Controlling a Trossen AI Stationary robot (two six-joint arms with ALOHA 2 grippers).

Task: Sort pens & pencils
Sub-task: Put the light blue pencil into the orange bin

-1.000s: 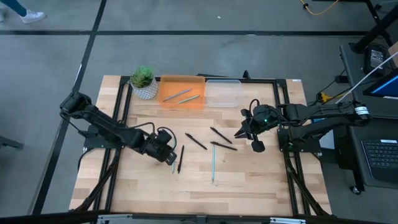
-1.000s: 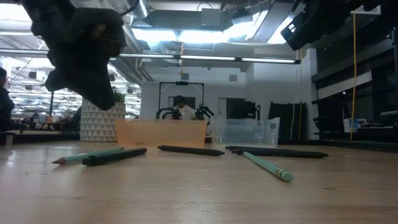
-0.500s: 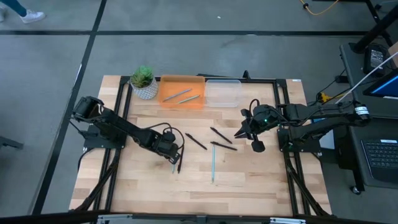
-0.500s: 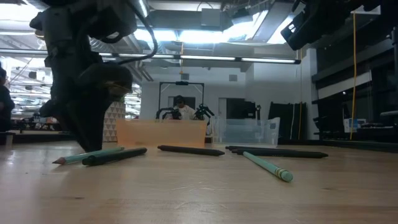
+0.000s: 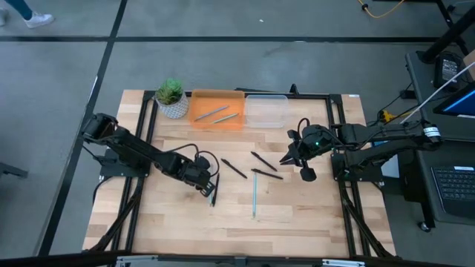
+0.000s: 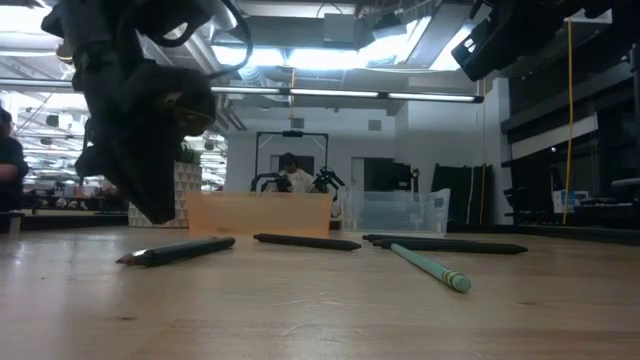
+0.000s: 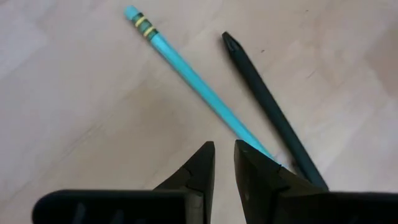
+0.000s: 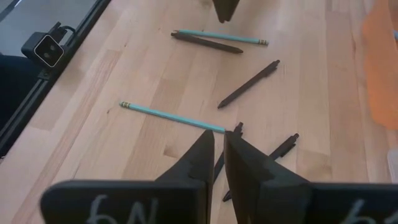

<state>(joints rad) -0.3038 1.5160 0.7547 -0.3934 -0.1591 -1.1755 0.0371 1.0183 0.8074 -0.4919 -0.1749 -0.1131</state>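
Over the left half of the worktop (image 5: 171, 230): left hand (image 7: 224, 144), on a dark arm coming in from the left edge. Hangs clear of the wood, tips pointing down. Stands slightly open above the near end of a teal pencil (image 7: 186, 68); grips nothing, with the pencil's banded eraser end sticking out away from the wrist. Just beside that pencil, flat on the worktop: a black pen (image 7: 267, 102), lying at a slight angle to it, farther from it at the far ends and closer near the hand.

Behind, along the far edge, from the left: a potted plant (image 5: 171, 99) in a patterned white pot. Just beside it on the right, an orange tray (image 5: 199, 100) with two pale sticks (image 5: 216, 113) lying in it, side by side and slanted. Next to that, a clear box (image 5: 266, 97).

Mid-worktop, right of the left hand: three dark pens (image 5: 233, 168), scattered loose, none touching the black pen. Two of them near each other, close to the right hand. Nearer the front edge, a second teal pencil (image 5: 254, 196), lying straight front to back, its far end just beside one dark pen.

Right of centre: right hand (image 8: 219, 134), held above the wood on an arm coming from the right edge. Stands nearly closed, only a slit between the tips; grips nothing. Points toward the dark pens and the second teal pencil.
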